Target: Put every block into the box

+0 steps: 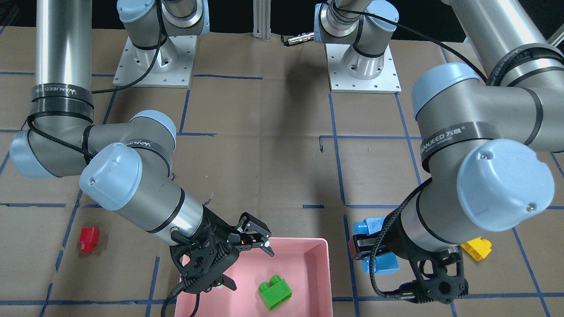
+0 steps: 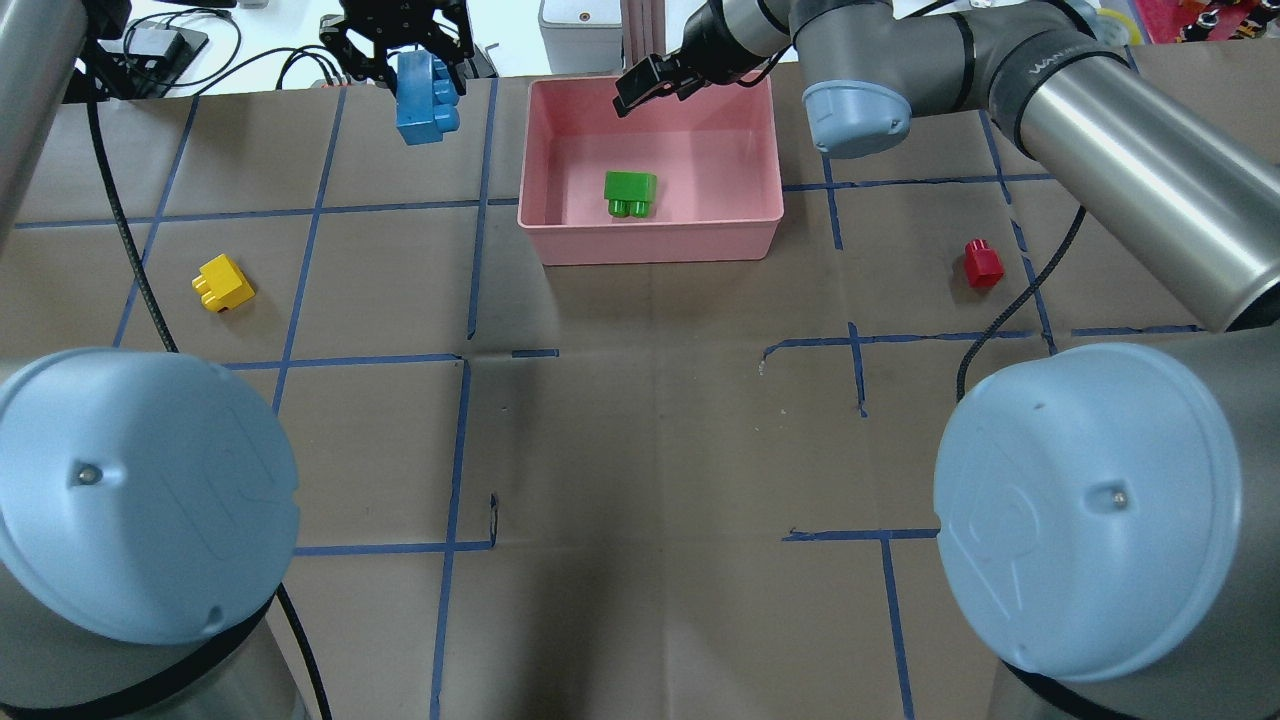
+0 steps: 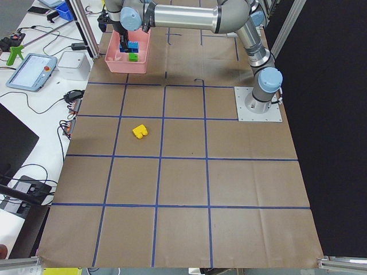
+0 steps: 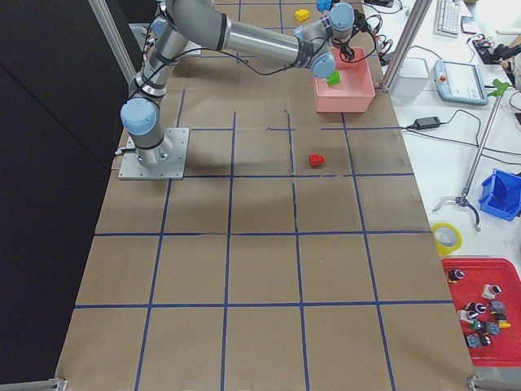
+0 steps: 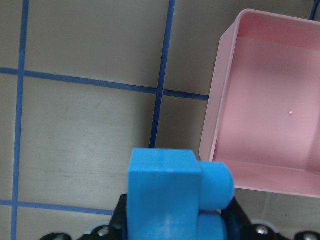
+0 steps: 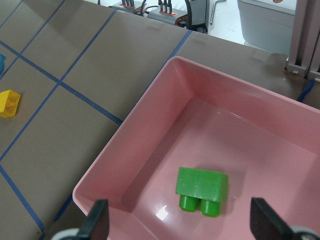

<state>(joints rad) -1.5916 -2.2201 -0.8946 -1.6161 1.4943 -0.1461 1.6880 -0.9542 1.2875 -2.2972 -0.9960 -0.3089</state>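
My left gripper (image 2: pixel 420 70) is shut on the blue block (image 2: pixel 427 100), holding it above the table just left of the pink box (image 2: pixel 650 242). The left wrist view shows this blue block (image 5: pixel 167 192) with the box's wall (image 5: pixel 220 125) to its right. My right gripper (image 2: pixel 655 85) hangs open and empty over the box's far edge. Between its spread fingers the right wrist view shows the green block (image 6: pixel 201 187) lying on the box floor. The red block (image 2: pixel 982 264) lies on the table right of the box. The yellow block (image 2: pixel 223 283) lies at the left.
Blue tape lines grid the brown table cover. The two arm base plates (image 1: pixel 154 61) (image 1: pixel 363 68) stand at the robot's side. Beyond the table's far edge, a side bench holds cables and devices (image 3: pixel 34 71). A metal post (image 2: pixel 640 25) rises behind the box.
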